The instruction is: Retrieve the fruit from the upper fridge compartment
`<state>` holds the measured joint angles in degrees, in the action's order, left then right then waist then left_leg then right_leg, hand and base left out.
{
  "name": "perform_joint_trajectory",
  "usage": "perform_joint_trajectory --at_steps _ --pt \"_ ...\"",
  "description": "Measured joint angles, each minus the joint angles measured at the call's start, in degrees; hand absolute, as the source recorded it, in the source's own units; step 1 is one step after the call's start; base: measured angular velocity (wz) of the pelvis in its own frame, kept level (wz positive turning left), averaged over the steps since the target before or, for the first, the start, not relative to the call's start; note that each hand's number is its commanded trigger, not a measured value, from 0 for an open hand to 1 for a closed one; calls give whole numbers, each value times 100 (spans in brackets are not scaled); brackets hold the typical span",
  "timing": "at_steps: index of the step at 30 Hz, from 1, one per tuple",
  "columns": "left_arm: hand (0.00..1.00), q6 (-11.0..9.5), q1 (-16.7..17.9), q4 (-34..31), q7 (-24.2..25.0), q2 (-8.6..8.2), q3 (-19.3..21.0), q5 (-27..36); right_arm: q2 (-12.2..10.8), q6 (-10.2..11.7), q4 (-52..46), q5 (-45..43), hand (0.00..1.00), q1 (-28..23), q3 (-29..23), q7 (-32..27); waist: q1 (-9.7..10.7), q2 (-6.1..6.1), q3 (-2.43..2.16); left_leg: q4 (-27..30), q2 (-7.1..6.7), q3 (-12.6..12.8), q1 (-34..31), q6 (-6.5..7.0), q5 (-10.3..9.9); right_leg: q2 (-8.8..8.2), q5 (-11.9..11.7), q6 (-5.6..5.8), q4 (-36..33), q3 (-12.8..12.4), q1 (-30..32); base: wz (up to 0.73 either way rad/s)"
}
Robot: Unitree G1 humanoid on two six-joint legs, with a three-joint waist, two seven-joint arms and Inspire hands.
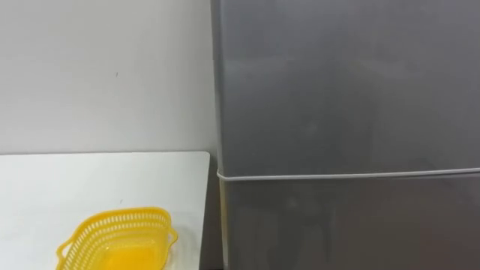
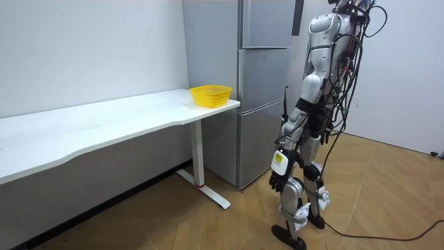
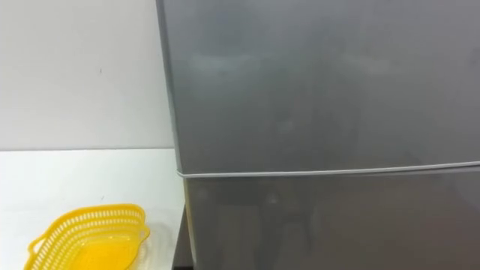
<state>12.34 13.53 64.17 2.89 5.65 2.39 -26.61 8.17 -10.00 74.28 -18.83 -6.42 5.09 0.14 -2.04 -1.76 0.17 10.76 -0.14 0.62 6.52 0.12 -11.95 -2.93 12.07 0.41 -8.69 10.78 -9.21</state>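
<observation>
So the upper fridge door (image 1: 345, 82) is shut, and whatever needs fetching is somewhere behind it, hidden. From the head camera the door fills everything from 12 round to 3 o'clock. The seam (image 1: 345, 175) above the lower door (image 1: 345, 225) runs flat from near the middle out to 3. The door's free-looking left edge runs straight 12 to 6, just right of the white table (image 1: 90, 180) with the yellow basket (image 1: 116, 240) down at 7 o'clock. In the room view the robot stands facing the fridge (image 2: 263, 69) with its left hand (image 2: 277, 182) hanging by the thigh. I can't tell if its fingers are loose or curled. The door sits way up at 12 o'clock from that hand, so I'd guess a big upward reach, and the left arm looks closer to that edge. I can't make out any handle.
</observation>
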Motion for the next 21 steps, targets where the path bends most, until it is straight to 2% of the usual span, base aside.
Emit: perform_joint_trajectory --at_steps 5,11,15,16,17,21 --pt "0 -40 24 0 -178 -9 213 868 0 -1 -2 93 0 24 -26 1 1 -6 -3 11 -1 0 -10 0 0 -3 1 -2 -2 17 -6 1" --pt "0 -83 58 -1 -669 -13 671 2112 -3 -3 4 113 0 25 -247 -19 -13 12 5 53 -15 -18 3 2 -2 -17 4 2 9 42 -60 2" --pt "0 -164 130 -70 -1212 -35 1417 3174 0 8 1 281 0 8 -473 -132 -43 55 -14 60 -14 -18 4 4 -3 -18 4 2 -5 46 -43 0" --pt "0 -188 132 -282 -1445 -55 1634 3436 1 12 -7 277 0 8 -542 -152 -105 93 -31 60 -11 -19 -3 4 -3 -18 4 1 -14 39 2 0" --pt "0 -212 126 -428 -1557 -64 1759 3546 1 21 -7 278 0 8 -610 -153 -132 97 -27 56 -9 -29 -10 4 -3 -18 3 0 -15 45 9 4" --pt "0 -687 -14 -1104 -2491 -35 2340 3932 44 144 -18 270 0 42 -761 -226 -198 120 -33 25 -11 -81 -15 5 -3 -15 1 -1 -83 45 3 1"
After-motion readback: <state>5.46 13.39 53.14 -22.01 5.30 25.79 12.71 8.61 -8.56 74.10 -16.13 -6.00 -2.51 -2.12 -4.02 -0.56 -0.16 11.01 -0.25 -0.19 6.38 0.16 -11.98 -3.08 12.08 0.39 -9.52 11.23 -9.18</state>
